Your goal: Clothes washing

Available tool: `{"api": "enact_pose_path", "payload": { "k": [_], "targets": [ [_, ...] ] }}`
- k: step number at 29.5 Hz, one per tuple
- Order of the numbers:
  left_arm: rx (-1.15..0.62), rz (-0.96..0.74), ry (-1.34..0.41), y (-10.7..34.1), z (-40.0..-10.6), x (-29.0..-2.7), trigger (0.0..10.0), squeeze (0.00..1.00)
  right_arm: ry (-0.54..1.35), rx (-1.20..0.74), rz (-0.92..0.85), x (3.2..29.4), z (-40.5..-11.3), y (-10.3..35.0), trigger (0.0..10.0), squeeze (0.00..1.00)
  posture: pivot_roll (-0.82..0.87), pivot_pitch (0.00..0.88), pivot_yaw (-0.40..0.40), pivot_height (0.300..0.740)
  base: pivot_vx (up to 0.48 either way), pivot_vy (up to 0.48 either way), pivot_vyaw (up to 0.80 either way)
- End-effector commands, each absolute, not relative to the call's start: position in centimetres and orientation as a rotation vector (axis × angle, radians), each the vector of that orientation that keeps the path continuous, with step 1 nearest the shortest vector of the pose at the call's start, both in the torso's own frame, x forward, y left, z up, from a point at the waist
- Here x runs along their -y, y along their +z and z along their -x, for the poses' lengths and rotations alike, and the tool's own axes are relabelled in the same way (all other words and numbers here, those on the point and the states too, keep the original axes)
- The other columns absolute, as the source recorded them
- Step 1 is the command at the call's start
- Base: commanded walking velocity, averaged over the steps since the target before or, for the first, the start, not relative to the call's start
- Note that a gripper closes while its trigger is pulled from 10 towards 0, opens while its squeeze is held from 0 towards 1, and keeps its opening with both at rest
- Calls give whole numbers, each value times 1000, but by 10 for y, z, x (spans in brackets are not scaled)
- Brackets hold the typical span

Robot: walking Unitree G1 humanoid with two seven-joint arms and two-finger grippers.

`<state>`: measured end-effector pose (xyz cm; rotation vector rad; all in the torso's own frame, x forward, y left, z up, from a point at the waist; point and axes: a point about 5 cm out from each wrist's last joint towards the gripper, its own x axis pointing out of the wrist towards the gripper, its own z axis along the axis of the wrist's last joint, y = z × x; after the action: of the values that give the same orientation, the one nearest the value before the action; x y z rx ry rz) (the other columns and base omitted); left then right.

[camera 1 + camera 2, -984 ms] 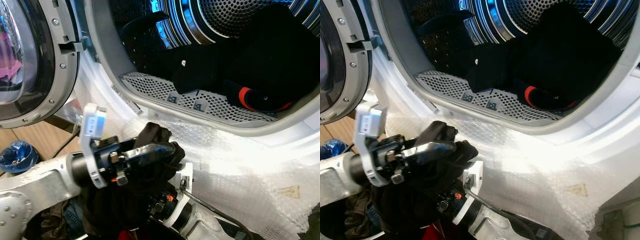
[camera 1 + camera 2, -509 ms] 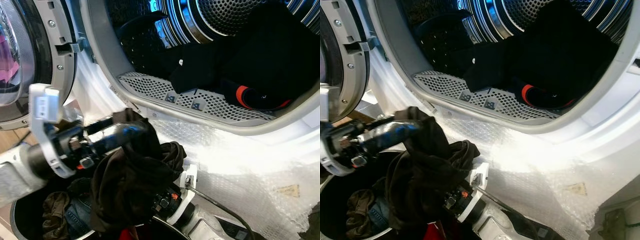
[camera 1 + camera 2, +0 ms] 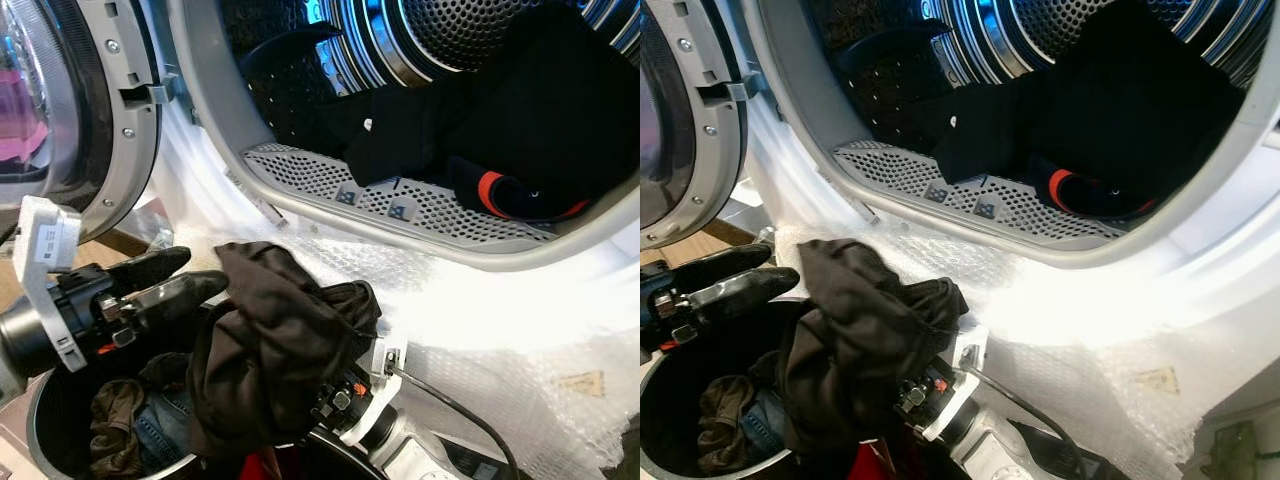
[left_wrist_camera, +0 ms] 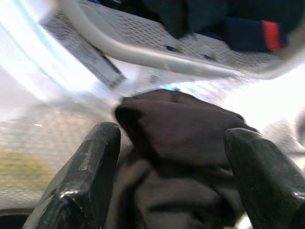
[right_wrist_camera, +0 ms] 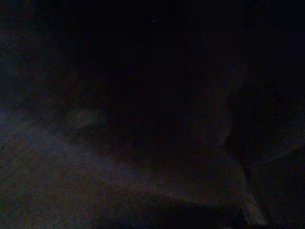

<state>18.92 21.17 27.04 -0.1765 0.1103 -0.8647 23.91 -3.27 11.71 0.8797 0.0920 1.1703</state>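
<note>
A dark brown garment (image 3: 280,340) lies bunched over the wrist of my right arm (image 3: 365,410), above the laundry basket (image 3: 40,430). My left gripper (image 3: 203,268) stands open just left of the garment; in the left wrist view its fingers (image 4: 95,157) are spread wide, with the cloth (image 4: 181,138) just beyond them. My right gripper is buried under the garment, and the right wrist view is almost black. The washer drum (image 3: 460,40) is open above, with black clothes inside, one with a red-orange band (image 3: 490,190).
The round washer door (image 3: 60,110) hangs open at the left. Bubble wrap (image 3: 500,340) covers the white front of the machine below the perforated drum lip (image 3: 400,205). The basket holds brown and denim clothes (image 3: 130,430).
My left gripper was shut on the brown garment and lifting it to the left; now it has let go and drawn back left, and the garment stays at my right gripper.
</note>
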Motion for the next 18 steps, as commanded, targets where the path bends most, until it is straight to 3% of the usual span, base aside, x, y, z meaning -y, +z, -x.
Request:
{"api": "enact_pose_path", "payload": {
  "k": [1, 6, 7, 10, 11, 12, 18],
  "targets": [
    [-114, 139, -906, 275, -183, -210, 10000, 1000, 1218, -22, -970, 14, -240, 133, 0, 0, 163, 66, 37, 740, 0, 0, 0],
    [-247, 22, -872, 260, -175, -226, 10000, 1000, 1211, -11, -986, 16, -241, 134, 0, 0, 163, 66, 39, 740, 0, 0, 0],
    [-340, -76, -741, 246, -182, -242, 10000, 1000, 1210, 2, -1007, 18, -242, 136, 0, 0, 166, 67, 39, 740, 0, 0, 0],
    [-397, -165, -603, 233, -190, -259, 10000, 957, 1226, 17, -1023, 19, -242, 140, 0, 0, 166, 67, 39, 740, 0, 0, 0],
    [-411, -180, -517, 222, -197, -268, 10000, 71, 1275, 32, -1032, 21, -238, 145, 0, 0, 166, 67, 39, 740, 0, 0, 0],
    [-418, -195, -490, 217, -200, -271, 10000, 0, 1299, 40, -1032, 21, -236, 147, 0, 0, 166, 67, 39, 740, 0, 0, 0],
    [-429, -183, -421, 196, -207, -279, 10000, 0, 1368, 42, -1012, 23, -229, 150, 0, 0, 157, 63, 36, 740, 0, 0, 0]
  ]
}}
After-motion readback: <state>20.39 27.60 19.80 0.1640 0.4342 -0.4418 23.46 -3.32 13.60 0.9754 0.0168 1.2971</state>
